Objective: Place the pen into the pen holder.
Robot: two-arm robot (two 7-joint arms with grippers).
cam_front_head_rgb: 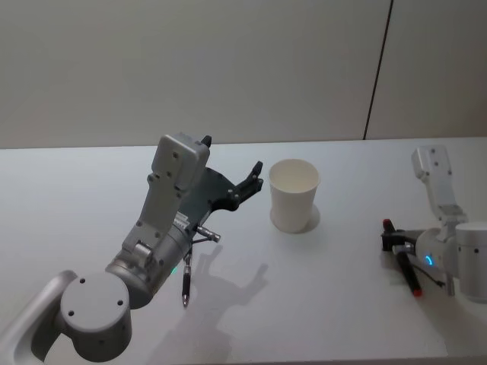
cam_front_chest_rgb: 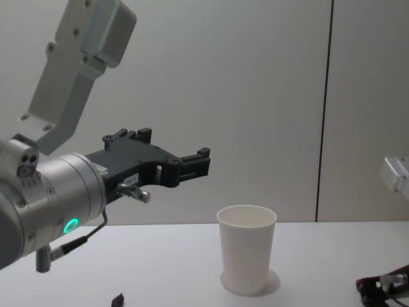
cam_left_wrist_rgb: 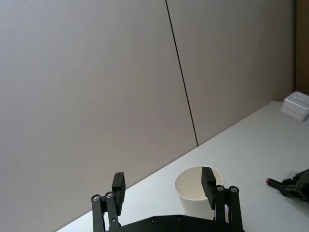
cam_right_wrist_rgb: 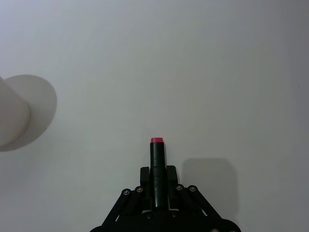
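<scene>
Pen (cam_right_wrist_rgb: 157, 153), black with a red tip: front end juts ahead of the right gripper (cam_right_wrist_rgb: 157, 173), whose fingers (cam_right_wrist_rgb: 145, 172) are clamped on its barrel, low over the surface (cam_front_head_rgb: 327, 304). The pen's rear end sticks out past the back of the gripper. Left gripper (cam_left_wrist_rgb: 163, 186) raised, fingers spread wide, nothing between them. The pen holder (cam_front_head_rgb: 294, 196), a white paper cup, stands upright just beyond their tips. Slim dark object (cam_front_head_rgb: 185, 280) lies below and behind those fingers, partly under the arm; hard to make out, maybe another pen. Surface plain white. Wall (cam_front_head_rgb: 190, 68) pale grey, one dark vertical seam (cam_front_head_rgb: 378, 68).
</scene>
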